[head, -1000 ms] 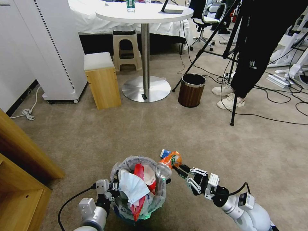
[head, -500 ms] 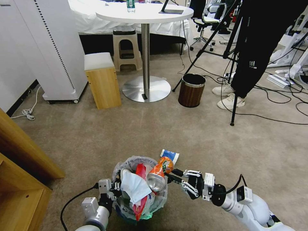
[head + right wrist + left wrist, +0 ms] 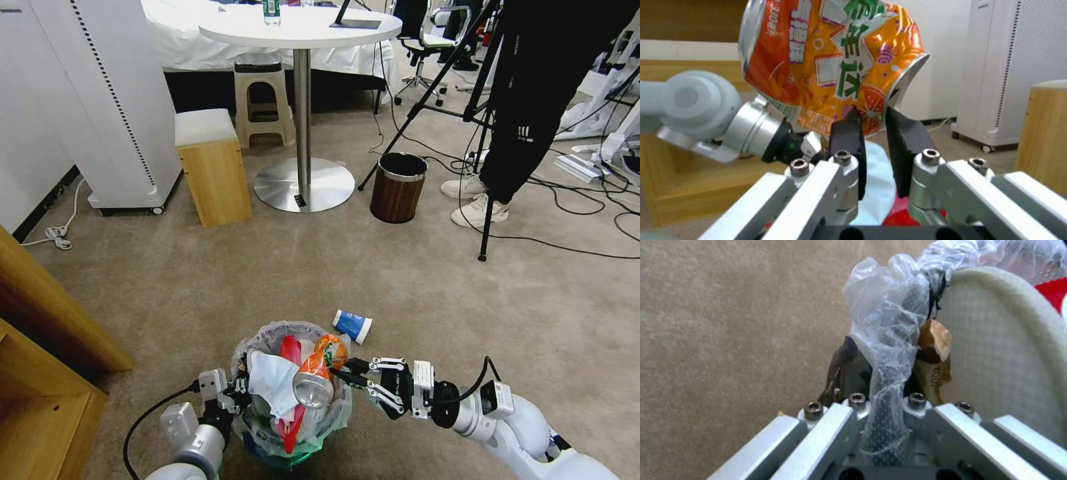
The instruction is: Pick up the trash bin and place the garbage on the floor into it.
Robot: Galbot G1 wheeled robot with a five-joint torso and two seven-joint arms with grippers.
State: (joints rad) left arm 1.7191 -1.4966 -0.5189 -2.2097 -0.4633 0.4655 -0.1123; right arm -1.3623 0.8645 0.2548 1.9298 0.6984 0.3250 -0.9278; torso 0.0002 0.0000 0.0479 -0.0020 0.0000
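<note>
Since the earlier frames, the right gripper [image 3: 348, 373] has moved the crushed orange can [image 3: 316, 373] from the bin's rim further over its opening. Trash bin [image 3: 267, 437]: wire mesh, clear liner, packed with a light-blue mask [image 3: 272, 380] and red wrappers [image 3: 289, 350]; the left gripper [image 3: 238, 390] is clamped on its rim and liner. Right fingers [image 3: 849, 140] pinch the can's crumpled edge, nearly closed. Blue-white paper cup [image 3: 352, 325]: lying on the carpet just beyond the bin.
</note>
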